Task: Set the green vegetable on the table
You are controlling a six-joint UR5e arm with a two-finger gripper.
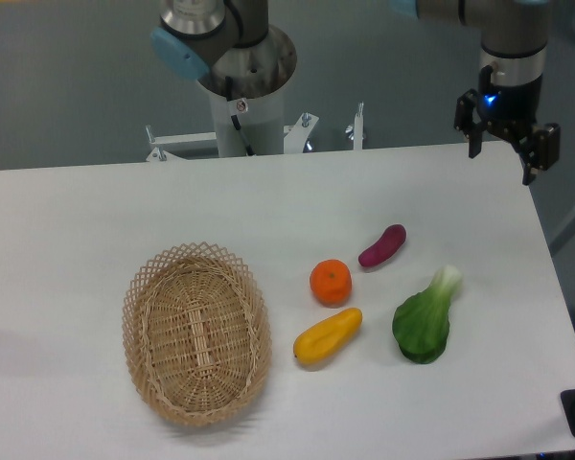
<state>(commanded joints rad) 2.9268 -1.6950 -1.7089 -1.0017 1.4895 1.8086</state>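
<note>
A broad white tabletop (125,206) with a smooth matte face fills most of the view, its far edge running across the upper part and its right edge slanting down toward 5 o'clock. Behind it lies a dull grey floor, and the arm's pale base column (244,105) stands just past the far edge at about 12 o'clock, flanked by small metal brackets. The green vegetable (425,318) lies flat on the tabletop at roughly 4 o'clock from the centre, dark leaves nearest the camera and its pale stalk pointing up toward 1 o'clock; nothing touches it. Just to its left rests a yellow pepper-like piece (328,334), with an orange (331,282) above that and a small purple eggplant (382,245) at the orange's 2 o'clock, all apart from one another. An oval wicker basket (196,331) sits at about 8 o'clock, well apart from the produce. The claw (506,158) hangs high over the far right corner at 2 o'clock, its two dark fingers spread wide and holding nothing, well away from the vegetable. A dark object shows at the lower right corner beyond the tabletop edge.
</note>
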